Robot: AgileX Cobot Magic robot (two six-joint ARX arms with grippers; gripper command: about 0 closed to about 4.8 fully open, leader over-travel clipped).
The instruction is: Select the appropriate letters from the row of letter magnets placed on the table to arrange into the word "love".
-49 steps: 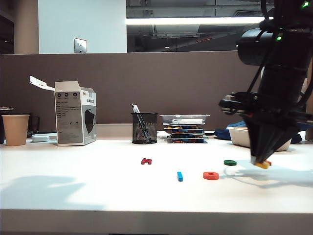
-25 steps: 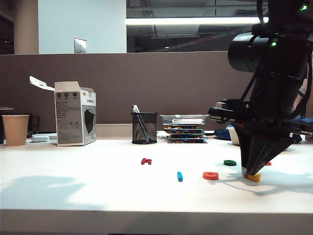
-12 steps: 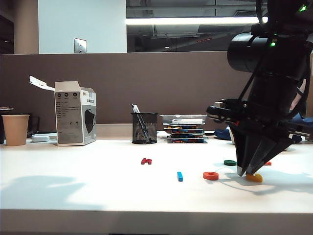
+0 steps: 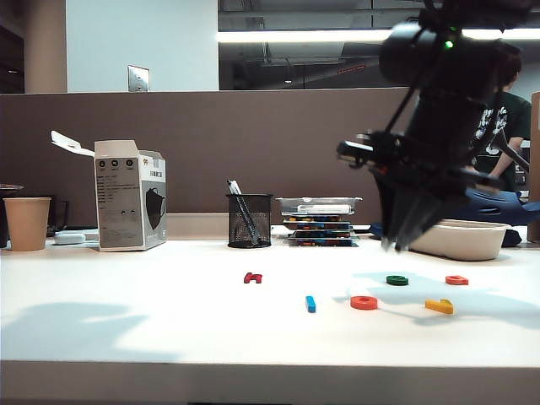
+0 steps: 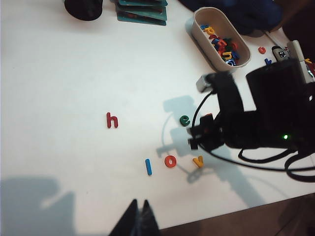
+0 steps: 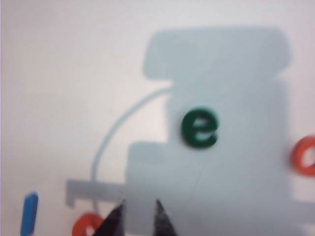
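Observation:
On the white table (image 4: 169,329) lie a blue l (image 4: 310,304), an orange-red o (image 4: 364,302) and a yellow v (image 4: 439,305) in a line near the front. The green e (image 4: 396,280) lies just behind them, a dark red h (image 4: 252,277) further left, and a second orange-red letter (image 4: 456,279) at the right. My right gripper (image 4: 396,245) hangs open and empty above the e (image 6: 199,127), its tips (image 6: 138,209) a little apart. My left gripper (image 5: 138,204) is shut, high over the front edge, holding nothing.
A paper cup (image 4: 27,223), a mask box (image 4: 131,207), a mesh pen holder (image 4: 250,221) and a stack of trays (image 4: 319,221) line the back. A white bowl (image 4: 456,239) of spare letters stands at the back right.
My right gripper lowered the yellow v to the table right of the o, opened, and rose up and back toward the e. The v now lies free. The left arm kept still.

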